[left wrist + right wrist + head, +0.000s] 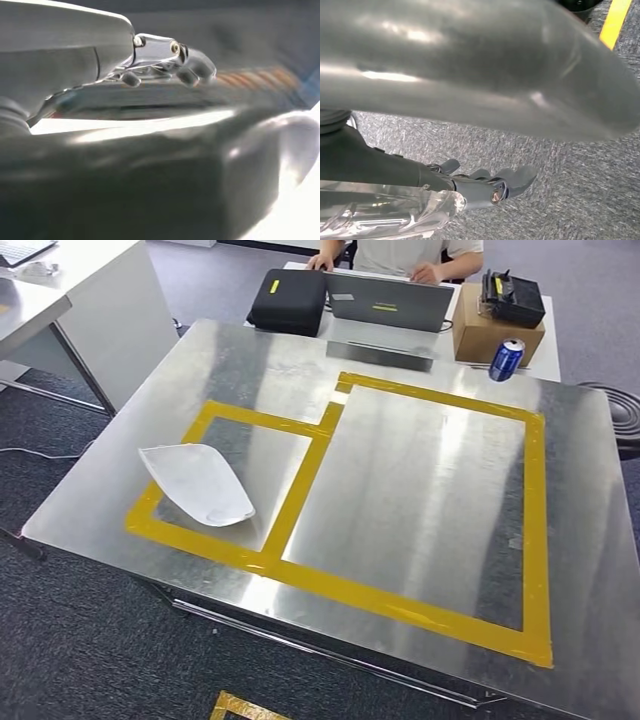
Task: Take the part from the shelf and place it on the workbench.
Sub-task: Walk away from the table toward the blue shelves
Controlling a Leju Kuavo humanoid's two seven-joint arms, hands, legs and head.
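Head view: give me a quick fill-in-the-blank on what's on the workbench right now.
1. The white part lies on the workbench over the smaller rectangle of ____ tape.
2. The can at the far edge is ____ in colour.
3. A person sits behind an open ____.
4. The larger taped rectangle holds ____ parts.

Missing words: yellow; blue; laptop; no

No text is reading clearly anywhere; the yellow stickers on the black case point(288, 301) and the laptop point(389, 302) are showing no legible words (too small).
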